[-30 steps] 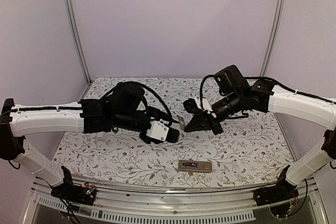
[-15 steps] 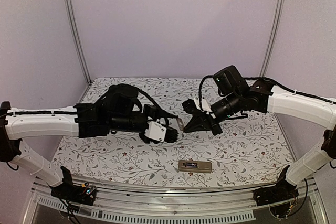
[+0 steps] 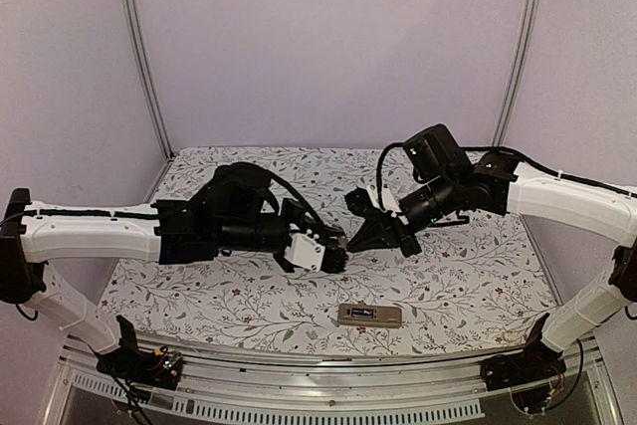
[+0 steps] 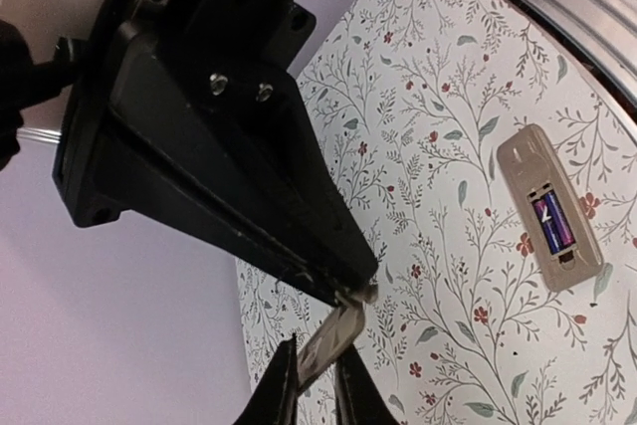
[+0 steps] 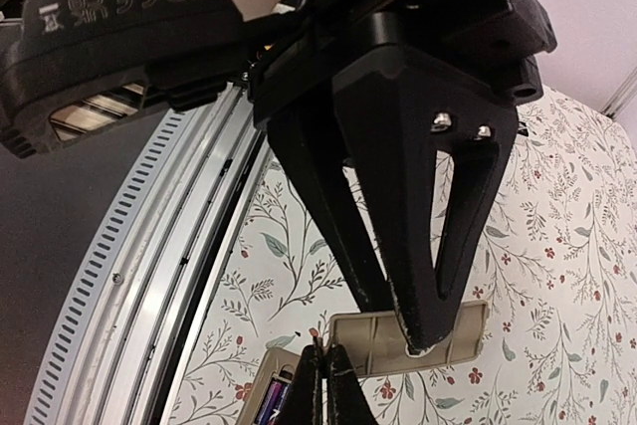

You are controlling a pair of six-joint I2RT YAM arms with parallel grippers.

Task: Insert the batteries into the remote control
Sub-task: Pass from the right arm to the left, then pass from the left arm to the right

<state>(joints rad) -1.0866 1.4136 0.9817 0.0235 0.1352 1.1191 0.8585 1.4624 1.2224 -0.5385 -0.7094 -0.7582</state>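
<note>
The beige remote (image 3: pixel 369 315) lies face down near the table's front edge. Its battery bay is open, with a purple-labelled battery (image 4: pixel 550 222) inside. It also shows in the right wrist view (image 5: pixel 261 390). No loose batteries are in view. The beige battery cover (image 3: pixel 341 234) hangs in the air between both grippers. My left gripper (image 4: pixel 319 345) is closing on one end of the cover (image 4: pixel 338 330). My right gripper (image 5: pixel 325 348) is shut on the corner of the cover (image 5: pixel 373 340). In the top view the left gripper (image 3: pixel 336 254) and right gripper (image 3: pixel 350 236) nearly touch.
The table has a floral cloth (image 3: pixel 468 276). A metal rail (image 3: pixel 328 395) runs along the front edge, and the purple back wall (image 3: pixel 328 47) stands close behind. Upright poles (image 3: pixel 139 47) stand at the back corners.
My left gripper has moved right, up to the cover that the right gripper holds, and is now closing on it. The right arm and the remote have not moved.
</note>
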